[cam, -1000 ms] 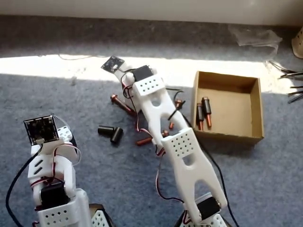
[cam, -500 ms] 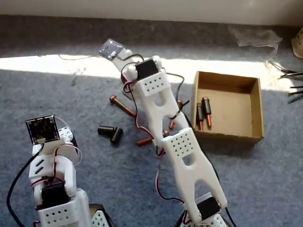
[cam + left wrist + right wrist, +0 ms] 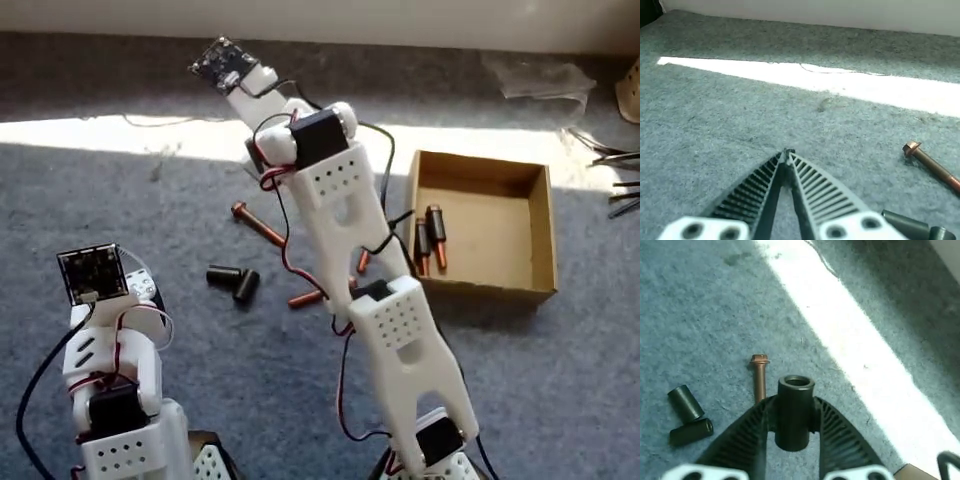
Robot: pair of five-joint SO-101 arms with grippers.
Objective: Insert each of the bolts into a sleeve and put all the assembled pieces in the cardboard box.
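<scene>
A: Right gripper [image 3: 792, 407]?
B: Clamped on an upright black sleeve [image 3: 792, 422] — the bolt [image 3: 759, 376] beyond is partly hidden behind a finger.
A: Left gripper [image 3: 788, 156]?
B: Closed tight, empty. Two assembled pieces [image 3: 431, 240] lie in the cardboard box [image 3: 500, 225].

Black sleeve [image 3: 794, 426] upright in the right gripper [image 3: 794, 401]. Two sleeves [image 3: 222, 274], copper bolts [image 3: 258, 223] loose; two assembled pieces [image 3: 436, 236] in the cardboard box [image 3: 495, 235].

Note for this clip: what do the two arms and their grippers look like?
The left arm and right arm are white plastic links with hole grids and cutouts, black servos and loose red and black cables. Each wrist carries a dark circuit board. The left gripper and right gripper have tapered, ribbed fingers.
</scene>
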